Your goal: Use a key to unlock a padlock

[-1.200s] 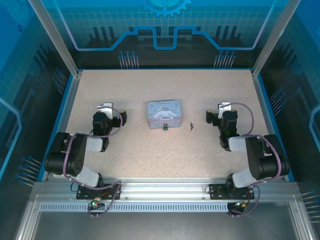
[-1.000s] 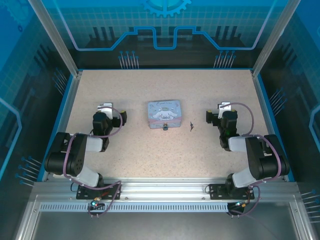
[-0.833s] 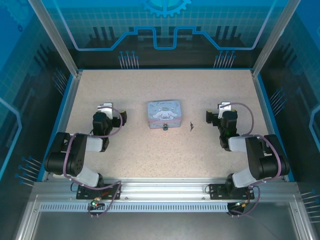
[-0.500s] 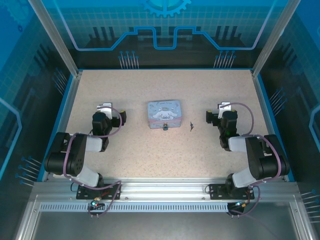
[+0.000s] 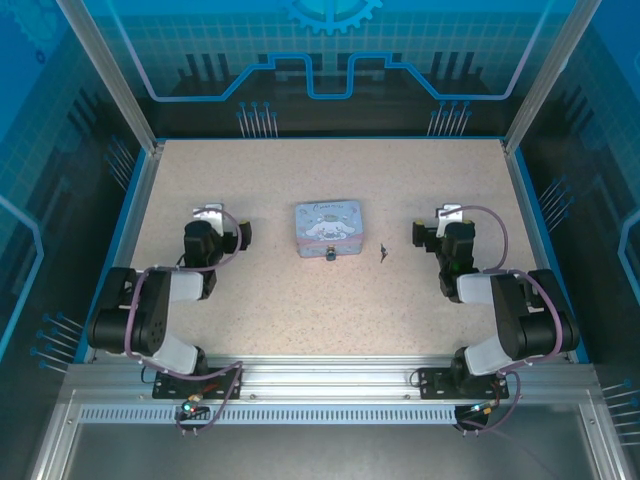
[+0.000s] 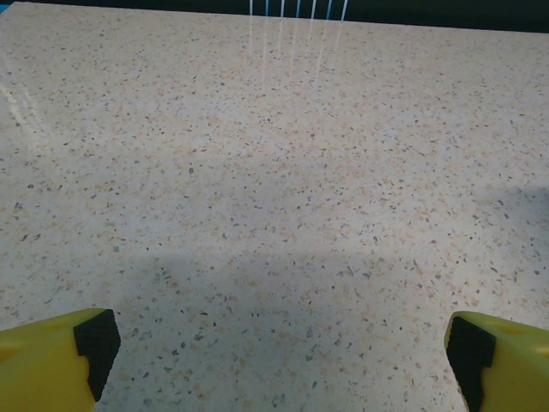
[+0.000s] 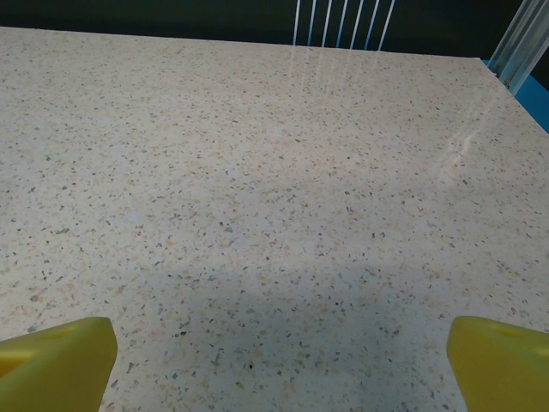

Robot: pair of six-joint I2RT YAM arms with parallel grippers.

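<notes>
The padlock (image 5: 330, 254) is a tiny dark and brass lock hanging at the front edge of the pale blue tin (image 5: 329, 225), mid-table. The key (image 5: 382, 252) is a thin dark sliver lying on the tabletop to the right of the tin. My left gripper (image 5: 208, 212) rests left of the tin, pointing toward the far side. In the left wrist view the left gripper (image 6: 281, 348) is open, its yellow fingers (image 6: 51, 360) wide apart over bare table. My right gripper (image 5: 447, 213) sits right of the key. The right gripper (image 7: 281, 360) is open in its wrist view, nothing between its fingers (image 7: 56, 360).
The speckled beige tabletop (image 5: 330, 300) is bounded by a blue rim and transparent blue walls (image 5: 330, 60). Purple cables (image 5: 500, 225) loop over both arms. Both arm bases stand on the aluminium rail (image 5: 330, 380) at the near edge.
The left arm has shifted slightly left and away from its base. The right arm, tin, padlock and key have not moved.
</notes>
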